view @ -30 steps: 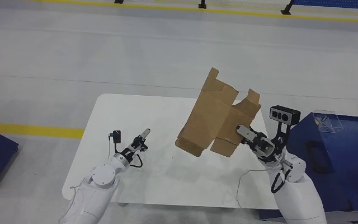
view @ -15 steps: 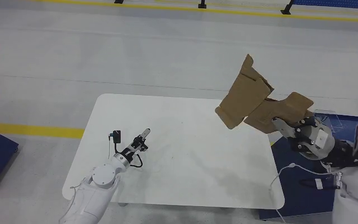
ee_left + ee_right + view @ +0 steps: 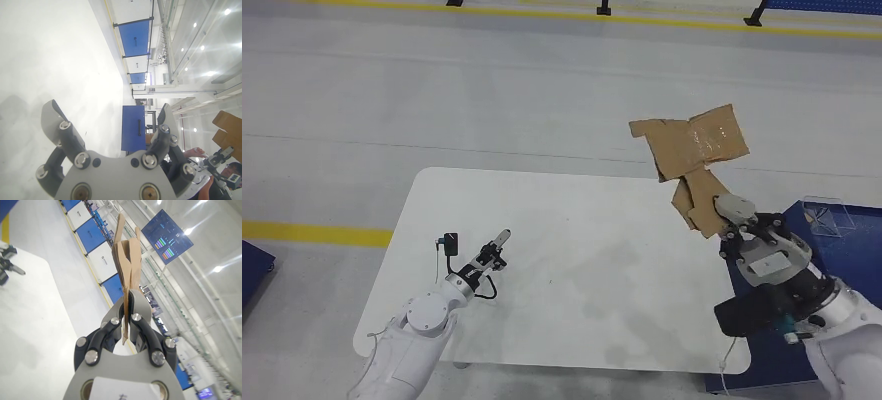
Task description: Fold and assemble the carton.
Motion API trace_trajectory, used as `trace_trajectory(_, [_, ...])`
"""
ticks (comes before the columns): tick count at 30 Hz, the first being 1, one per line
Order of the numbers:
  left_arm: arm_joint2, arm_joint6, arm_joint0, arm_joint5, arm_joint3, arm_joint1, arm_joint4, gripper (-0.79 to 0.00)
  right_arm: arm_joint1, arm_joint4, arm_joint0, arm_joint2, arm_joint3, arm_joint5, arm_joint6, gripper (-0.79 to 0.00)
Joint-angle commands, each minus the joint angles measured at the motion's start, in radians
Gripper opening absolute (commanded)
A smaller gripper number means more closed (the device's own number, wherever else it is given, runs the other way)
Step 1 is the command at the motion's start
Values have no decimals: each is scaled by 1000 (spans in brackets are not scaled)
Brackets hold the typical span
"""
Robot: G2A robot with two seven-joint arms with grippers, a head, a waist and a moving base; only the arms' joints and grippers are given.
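One flattened cardboard carton (image 3: pixel 692 145), clamped by the right gripper (image 3: pixel 126 294), juts above the table's (image 3: pixel 572 260) right edge; left gripper (image 3: pixel 108 108) gapes.

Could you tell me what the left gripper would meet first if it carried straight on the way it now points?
The way looks free: the left gripper points across the table toward its far edge; the carton is off that line. Its tilt is unclear.

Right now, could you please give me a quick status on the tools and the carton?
Right tool shut on carton. Left tool open, over table. Carton aloft, not assembled. Nothing in the way.
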Motion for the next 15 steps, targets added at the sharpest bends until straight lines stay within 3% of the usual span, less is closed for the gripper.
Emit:
trace_trajectory(1, [0, 0, 0, 0, 0, 0, 0, 0, -1, -226, -79, -83, 0, 159, -41, -785])
trace_trajectory(4, [0, 0, 0, 0, 0, 0, 0, 0, -4, -378, -155, -169, 0, 293, -26, -785])
trace_trajectory(8, [0, 0, 0, 0, 0, 0, 0, 0, -5, -433, -196, -232, 0, 357, -7, -785])
trace_trajectory(11, [0, 0, 0, 0, 0, 0, 0, 0, -7, -319, -191, -230, 0, 337, -16, -785])
trace_trajectory(15, [0, 0, 0, 0, 0, 0, 0, 0, -9, 54, -145, -146, 0, 192, -29, -785])
